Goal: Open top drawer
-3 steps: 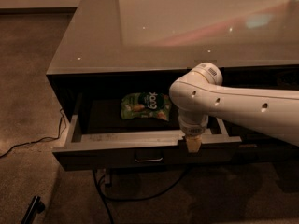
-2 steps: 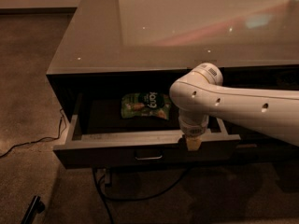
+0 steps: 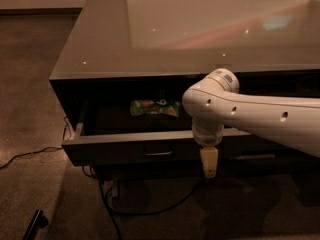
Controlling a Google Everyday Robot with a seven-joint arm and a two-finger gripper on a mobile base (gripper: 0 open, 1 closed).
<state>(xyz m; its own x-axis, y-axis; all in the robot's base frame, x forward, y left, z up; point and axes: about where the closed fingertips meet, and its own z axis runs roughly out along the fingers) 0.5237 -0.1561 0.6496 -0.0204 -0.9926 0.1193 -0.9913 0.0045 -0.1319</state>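
The top drawer [image 3: 115,153] is a wide dark grey drawer under the left part of the desk top, and it stands pulled out. Its small centre pull [image 3: 158,152] shows on the flat front. A green snack bag [image 3: 155,108] lies at the back of its floor. My gripper [image 3: 209,165] hangs down from the white arm [image 3: 250,116], in front of the right end of the drawer front and right of the pull. It reaches a little below the drawer's front panel.
The glossy grey desk top [image 3: 150,34] overhangs the drawer. Another drawer front [image 3: 265,151] sits to the right behind my arm. Cables [image 3: 30,153] trail over the floor at left and under the desk. A black object [image 3: 35,223] lies at the bottom left.
My gripper has opened wider in front of the drawer. The drawer front sits slightly further back toward the desk than before.
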